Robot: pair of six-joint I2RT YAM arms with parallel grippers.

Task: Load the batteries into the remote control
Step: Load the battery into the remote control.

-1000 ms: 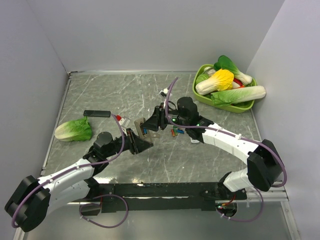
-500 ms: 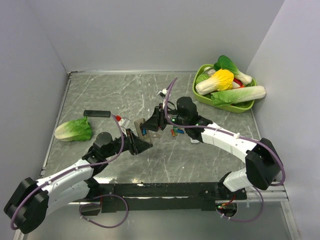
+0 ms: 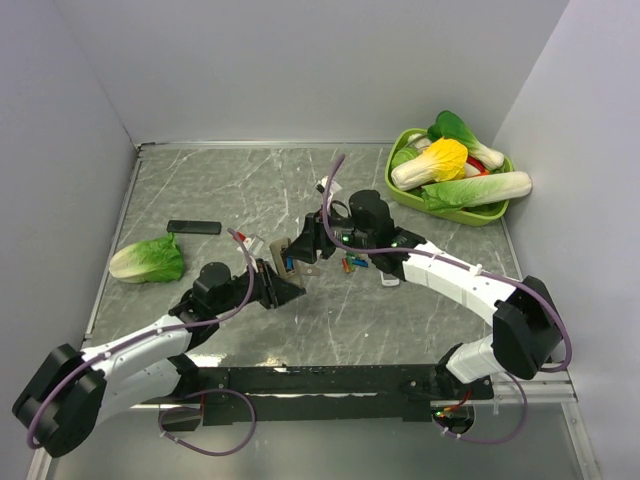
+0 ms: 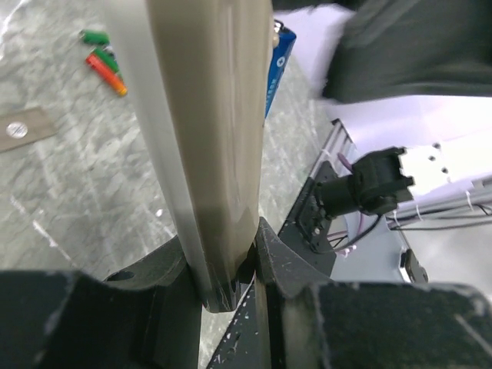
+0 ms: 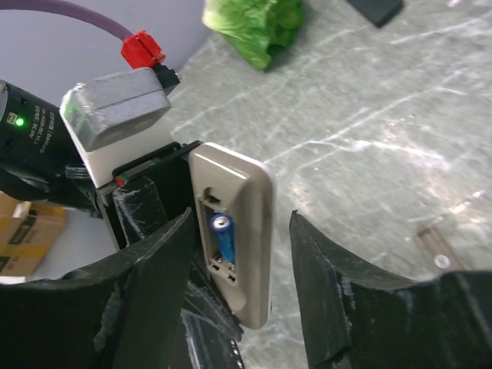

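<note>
- Two arms lean in from the near edge, and neither has budged much in the last second; the left elbow has slid a touch to the right.
- The left pincer stays pressed onto the lower end of the remote control. It holds the remote up off the tabletop, grey-beige back turned toward the other arm.
- One blue battery sits in the open compartment of that back, lying along the remote's length.
- The right pincer is spread, a finger on either side of the remote's back, with a clear gap on one side. Whether the other finger brushes the casing I cannot tell. Its wrist has crept slightly toward the far left since a second ago.
- Just beyond, the loose batteries, green, red and orange, lie bunched on the tabletop where they were.
- A small flat grey plate lies near them.
- Over to the left, the lettuce leaf and the flat black bar beyond it are unmoved.
- In the far right corner stands a green basket of toy vegetables.
</note>
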